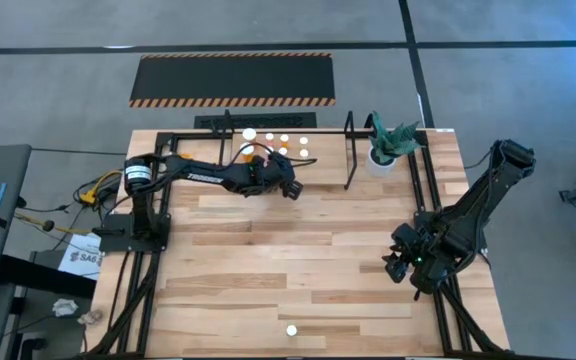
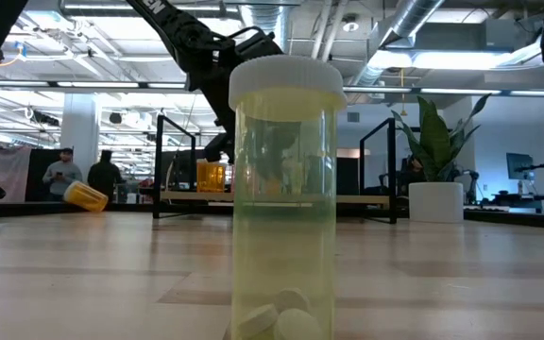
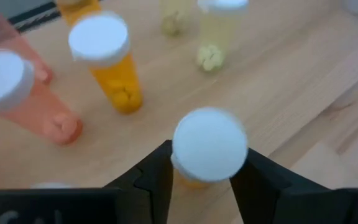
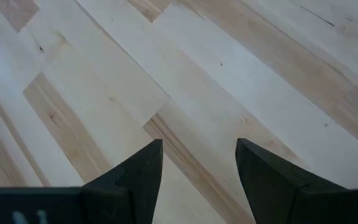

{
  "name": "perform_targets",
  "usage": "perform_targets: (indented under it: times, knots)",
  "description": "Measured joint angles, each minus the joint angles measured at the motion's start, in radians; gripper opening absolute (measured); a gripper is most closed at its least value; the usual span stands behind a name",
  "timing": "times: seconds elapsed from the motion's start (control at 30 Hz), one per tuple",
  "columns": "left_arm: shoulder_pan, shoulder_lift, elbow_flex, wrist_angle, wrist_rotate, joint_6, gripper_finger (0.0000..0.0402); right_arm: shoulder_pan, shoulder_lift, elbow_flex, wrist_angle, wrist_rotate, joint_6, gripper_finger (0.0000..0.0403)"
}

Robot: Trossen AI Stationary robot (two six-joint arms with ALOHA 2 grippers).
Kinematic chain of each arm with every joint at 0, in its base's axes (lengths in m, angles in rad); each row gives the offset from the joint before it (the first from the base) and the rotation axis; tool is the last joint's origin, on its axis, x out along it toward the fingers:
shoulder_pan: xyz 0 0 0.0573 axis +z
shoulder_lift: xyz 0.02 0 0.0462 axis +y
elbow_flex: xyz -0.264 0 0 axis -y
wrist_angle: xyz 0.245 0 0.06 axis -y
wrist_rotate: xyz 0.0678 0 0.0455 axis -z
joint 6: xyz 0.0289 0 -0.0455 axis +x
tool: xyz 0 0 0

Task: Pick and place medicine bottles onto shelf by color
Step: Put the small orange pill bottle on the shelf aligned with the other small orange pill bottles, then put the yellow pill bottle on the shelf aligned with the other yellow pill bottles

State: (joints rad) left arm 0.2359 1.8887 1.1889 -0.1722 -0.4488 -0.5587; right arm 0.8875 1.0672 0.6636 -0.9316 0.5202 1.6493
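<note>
Six white-capped bottles stand on the shelf just beyond the left claw, which brackets a seventh, an orange bottle. One pale bottle stands well apart. The right claw hangs spread over bare counter.

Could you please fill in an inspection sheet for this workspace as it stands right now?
Surface: light wood table.
Job's things: white-capped bottles stand in the shelf; one pale bottle stands alone at the near edge.
Clutter: potted plant by the shelf.
Grippers: left gripper at the shelf, fingers on either side of an orange bottle; right gripper open over bare wood.
Cables: a bundle at the left arm's base.
Surroundings: striped mat behind the table; people far off.
</note>
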Motion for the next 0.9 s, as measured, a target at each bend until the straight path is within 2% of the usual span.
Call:
perform_targets:
  times: [0.23,0.47,0.73,0.9]
  knots:
    - [0.0,-0.005,0.001,0.05,-0.008,0.026,0.0155,0.0,0.0,0.0,0.0,0.0,0.0,0.0225]
    - [0.0,-0.006,0.037,0.031,-0.004,0.054,0.0174,0.0,0.0,0.0,0.0,0.0,0.0,0.0225]
    - [-0.019,-0.07,0.06,-0.015,-0.091,0.109,0.0183,0.0,0.0,0.0,0.002,0.0,0.0,0.0225]
    - [-0.041,-0.133,0.06,-0.04,-0.104,0.15,0.0184,0.0,0.0,0.0,0.002,0.0,0.0,0.0225]
